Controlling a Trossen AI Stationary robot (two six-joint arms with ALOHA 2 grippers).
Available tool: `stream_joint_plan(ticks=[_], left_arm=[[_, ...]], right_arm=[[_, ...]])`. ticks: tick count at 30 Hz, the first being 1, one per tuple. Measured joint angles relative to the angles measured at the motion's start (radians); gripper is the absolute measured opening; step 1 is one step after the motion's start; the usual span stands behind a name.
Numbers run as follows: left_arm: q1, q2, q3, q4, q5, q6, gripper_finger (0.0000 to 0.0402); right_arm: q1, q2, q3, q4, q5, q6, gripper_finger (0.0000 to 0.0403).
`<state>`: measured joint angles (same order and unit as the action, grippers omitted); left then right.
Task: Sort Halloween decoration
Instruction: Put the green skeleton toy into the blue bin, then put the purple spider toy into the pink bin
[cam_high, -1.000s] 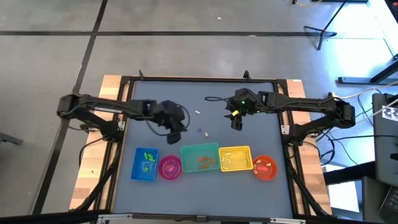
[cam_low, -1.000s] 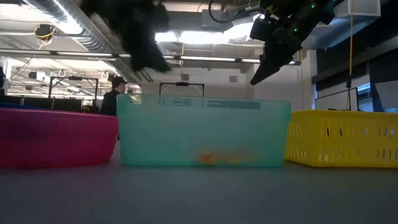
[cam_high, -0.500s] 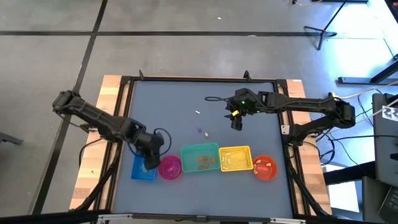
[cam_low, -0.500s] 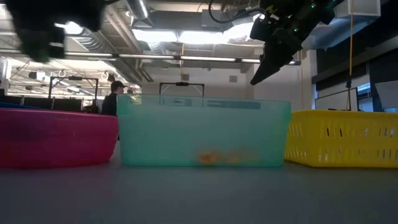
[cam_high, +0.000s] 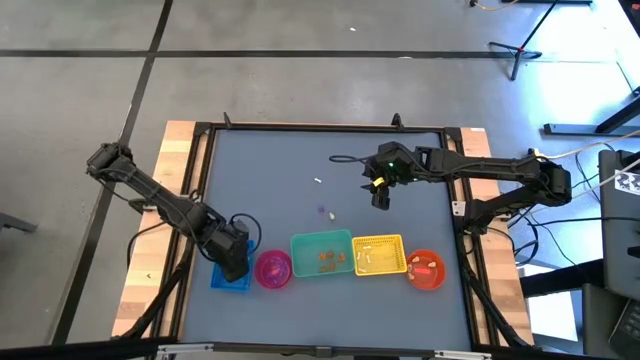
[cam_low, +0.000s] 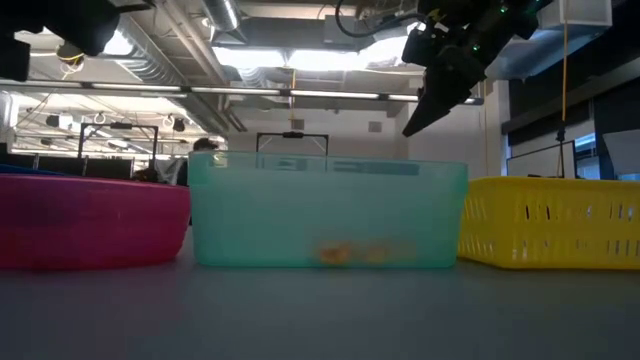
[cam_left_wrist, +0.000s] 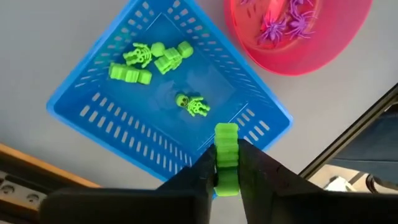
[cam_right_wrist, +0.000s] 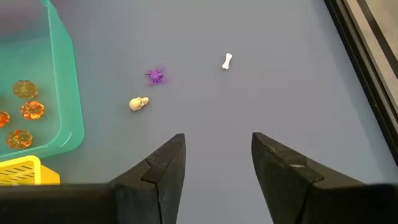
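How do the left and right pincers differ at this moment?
The left pincer has a green trinket between its fingers, over the blue basket; the right pincer is open and empty. The left one is at the row of containers in the high view; the right one hangs over bare table, above a purple spider, a white skull and a white bone. Both point downward.

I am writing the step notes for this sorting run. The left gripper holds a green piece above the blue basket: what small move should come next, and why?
Probably the left gripper should open and drop the small green plastic trinket. It hangs over the blue slotted plastic basket, where similar green skeleton figures already lie, so the colour matches. The right gripper waits open above the table.
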<state>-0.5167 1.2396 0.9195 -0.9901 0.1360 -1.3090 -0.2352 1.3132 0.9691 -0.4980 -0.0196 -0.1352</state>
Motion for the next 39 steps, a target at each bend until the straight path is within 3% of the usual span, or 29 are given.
stream_joint_plan(ticks=[8, 18, 24, 29, 34, 39], left_arm=[[-0.002, 0.0, 0.0, -0.006, -0.012, -0.027, 0.0108], [0.047, 0.0, 0.0, 0.08, -0.283, 0.043, 0.0162], [0.158, 0.0, 0.0, 0.339, -0.503, 0.271, 0.0172], [0.281, 0.01, 0.001, 0.617, -0.602, 0.461, 0.0175], [0.39, 0.085, 0.002, 0.928, -0.613, 0.784, 0.0173], [0.484, 0.199, 0.002, 1.129, -0.521, 0.975, 0.0173]], right_arm=[[0.0, 0.0, 0.0, 0.0, 0.0, 0.0, 0.0182], [0.0, 0.0, 0.0, 0.0, 0.0, 0.0, 0.0182], [0.0, 0.0, 0.0, 0.0, 0.0, 0.0, 0.0182], [0.0, 0.0, 0.0, 0.001, 0.0, 0.0, 0.0182], [0.0, 0.0, 0.0, 0.002, 0.0, 0.0, 0.0182], [0.0, 0.0, 0.0, 0.002, 0.0, 0.0, 0.0182]])
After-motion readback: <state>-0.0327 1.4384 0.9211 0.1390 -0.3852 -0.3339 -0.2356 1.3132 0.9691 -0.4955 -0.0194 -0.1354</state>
